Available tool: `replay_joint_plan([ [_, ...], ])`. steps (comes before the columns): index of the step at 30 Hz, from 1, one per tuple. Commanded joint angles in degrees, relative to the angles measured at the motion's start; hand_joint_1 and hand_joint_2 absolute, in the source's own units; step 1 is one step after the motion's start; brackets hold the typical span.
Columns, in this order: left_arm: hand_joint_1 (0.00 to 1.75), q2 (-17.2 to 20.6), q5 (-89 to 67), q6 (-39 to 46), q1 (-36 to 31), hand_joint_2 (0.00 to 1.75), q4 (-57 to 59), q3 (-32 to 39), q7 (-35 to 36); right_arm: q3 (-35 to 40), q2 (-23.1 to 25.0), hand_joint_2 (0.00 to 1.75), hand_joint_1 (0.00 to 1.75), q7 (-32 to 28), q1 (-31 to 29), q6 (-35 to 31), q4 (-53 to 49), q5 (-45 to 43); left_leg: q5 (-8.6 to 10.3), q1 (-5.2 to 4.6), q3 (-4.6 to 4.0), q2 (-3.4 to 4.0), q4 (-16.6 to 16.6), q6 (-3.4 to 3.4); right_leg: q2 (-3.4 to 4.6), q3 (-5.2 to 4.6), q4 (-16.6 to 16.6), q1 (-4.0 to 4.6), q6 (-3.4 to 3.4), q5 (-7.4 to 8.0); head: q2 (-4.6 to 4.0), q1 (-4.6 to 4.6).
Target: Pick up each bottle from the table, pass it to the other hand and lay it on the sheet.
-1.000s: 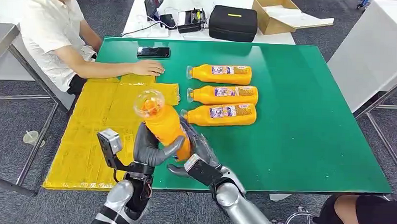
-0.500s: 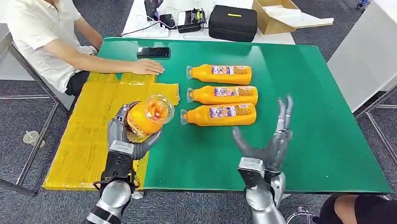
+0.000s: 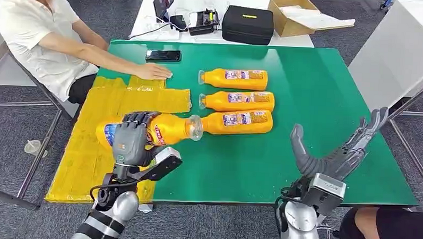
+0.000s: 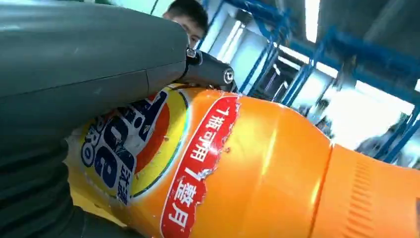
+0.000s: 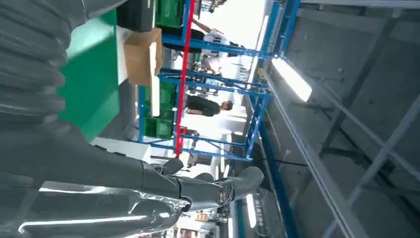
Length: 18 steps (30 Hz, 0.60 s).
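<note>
Bright, even overhead light fell on the green table (image 3: 316,102), leaving soft, faint shadows. The head view was sharp. Ceiling strip lights (image 5: 292,79) glared white in both wrist views, and the held bottle (image 4: 277,168) looked close and slightly soft.

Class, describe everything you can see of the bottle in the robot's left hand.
The bottle is opaque orange plastic for detergent, with a clear cap end and a label in red, yellow and blue bearing white characters. It lies roughly level, cap toward the three bottles on the table, base over the yellow sheet. The left hand grips its middle from above, fingers wrapped over the label. It does not touch the sheet.
</note>
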Motion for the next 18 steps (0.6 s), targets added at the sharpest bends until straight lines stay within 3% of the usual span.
replay_joint_plan([
  [1, 1.75, 1.34, -4.20, -14.97, -11.28, 1.75, 22.48, -2.32, 3.19, 4.65, -3.60, 1.75, 0.00, -0.35, -1.44, -4.79, 10.00, -5.55, -0.01, 0.06, 0.30, -0.01, -0.10, -0.01, -0.08, 0.36, -0.15, 0.09, -0.18, -0.01, 0.00, 0.00],
  [6, 1.75, 0.53, -6.61, -19.02, -16.83, 1.75, 31.75, -3.96, 5.40, 6.03, -4.11, 1.75, 0.00, -0.35, -2.33, -4.09, 13.77, -6.95, -0.04, 0.08, 0.27, 0.03, -0.04, -0.01, -0.06, 0.32, -0.10, 0.11, -0.20, -0.03, 0.00, 0.00],
  [18, 1.75, -1.01, -8.79, -20.71, -20.75, 1.75, 38.63, -4.36, 8.22, 6.31, -4.14, 1.75, 0.00, -0.35, -2.87, -2.82, 16.00, -6.54, -0.06, 0.05, 0.20, 0.09, 0.03, -0.01, 0.02, 0.24, -0.01, 0.09, -0.20, -0.05, 0.00, 0.00],
])
